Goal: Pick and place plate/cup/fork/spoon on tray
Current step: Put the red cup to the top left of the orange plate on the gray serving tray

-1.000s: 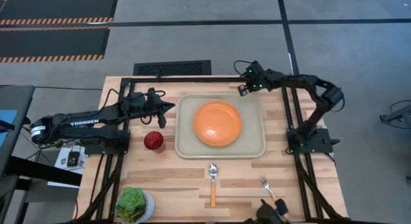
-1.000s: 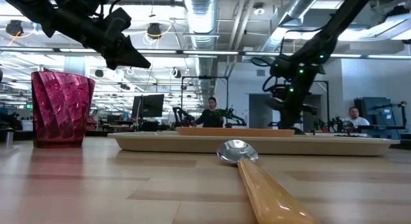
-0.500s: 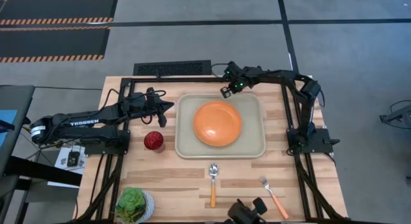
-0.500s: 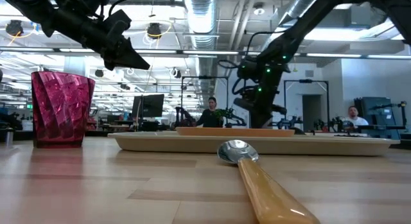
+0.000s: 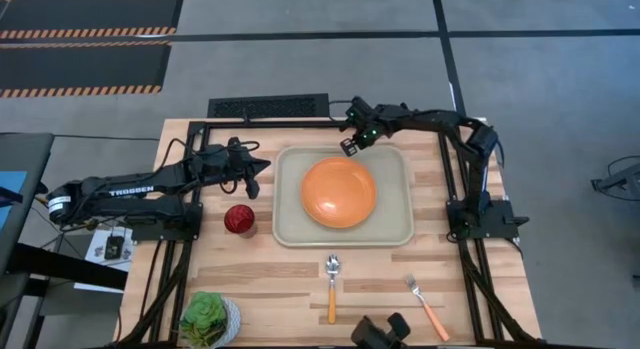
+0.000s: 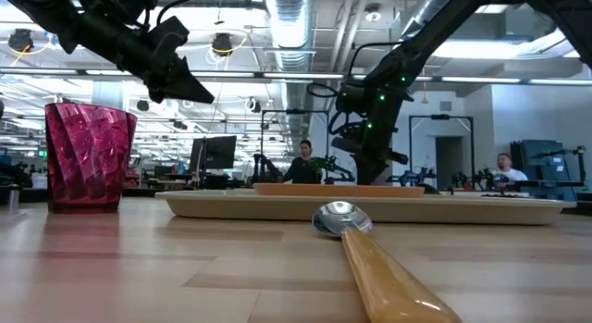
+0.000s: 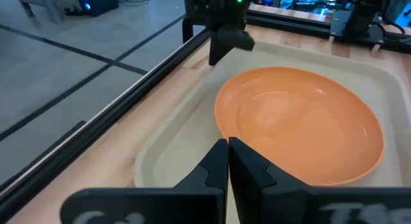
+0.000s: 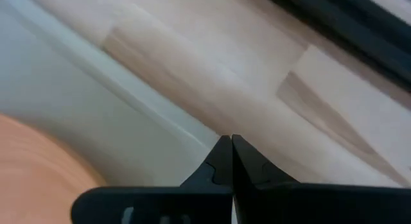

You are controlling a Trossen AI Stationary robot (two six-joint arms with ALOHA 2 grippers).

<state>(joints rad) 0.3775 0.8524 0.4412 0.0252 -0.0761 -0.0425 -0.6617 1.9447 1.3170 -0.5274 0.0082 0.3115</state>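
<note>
The orange plate [image 5: 339, 191] lies in the beige tray [image 5: 395, 233] at mid table. The dark red cup [image 5: 238, 219] stands upright on the table left of the tray. The spoon [image 5: 332, 285] and the fork [image 5: 425, 305] lie flat on the table near the front edge. My left gripper [image 5: 266, 167] is shut and empty, raised above the table just left of the tray's far left corner. My right gripper [image 5: 347, 146] is shut and empty above the tray's far rim [image 8: 128, 89].
A small white bowl with green leaves [image 5: 208, 319] stands at the near left corner. A black frame [image 5: 300, 124] runs along the table's far and side edges. Bare wood lies between the tray and the cutlery.
My right gripper has swung toward the table's left along the far edge, from beyond the tray's far right part to above its far rim near its middle. A dark object at the table's near edge has shifted left.
</note>
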